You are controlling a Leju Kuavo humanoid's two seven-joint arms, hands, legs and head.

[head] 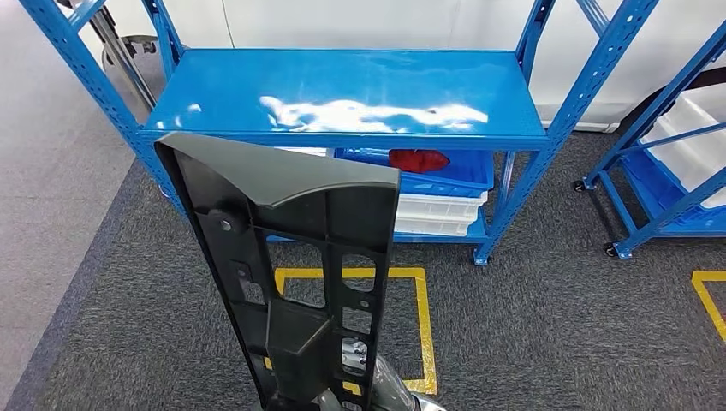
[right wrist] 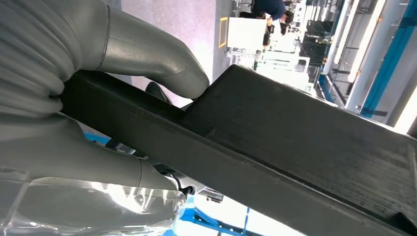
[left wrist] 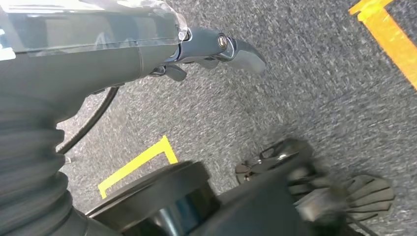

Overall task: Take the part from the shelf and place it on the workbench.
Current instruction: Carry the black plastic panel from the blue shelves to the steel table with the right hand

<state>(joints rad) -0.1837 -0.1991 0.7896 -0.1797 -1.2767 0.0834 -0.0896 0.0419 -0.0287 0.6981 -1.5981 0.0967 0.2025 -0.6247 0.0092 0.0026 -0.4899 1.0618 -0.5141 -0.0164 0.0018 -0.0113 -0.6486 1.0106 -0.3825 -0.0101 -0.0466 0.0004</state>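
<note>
right robot hand (right wrist: 98, 98): grips the black part (head: 291, 257), held upright above it
left robot hand (left wrist: 206, 49): holds nothing, fingers apart
done: part off the blue shelf (head: 342, 94)
left: reach worktop, set it down

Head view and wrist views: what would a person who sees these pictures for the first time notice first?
First, the long black plastic part, standing upright in the middle of the head view, before the blue shelf. The right hand grips the part at its lower end, its thumb and fingers pressed on the black edge. After that, a red thing in a blue bin under the shelf's top board, and yellow tape on the grey carpet.
</note>
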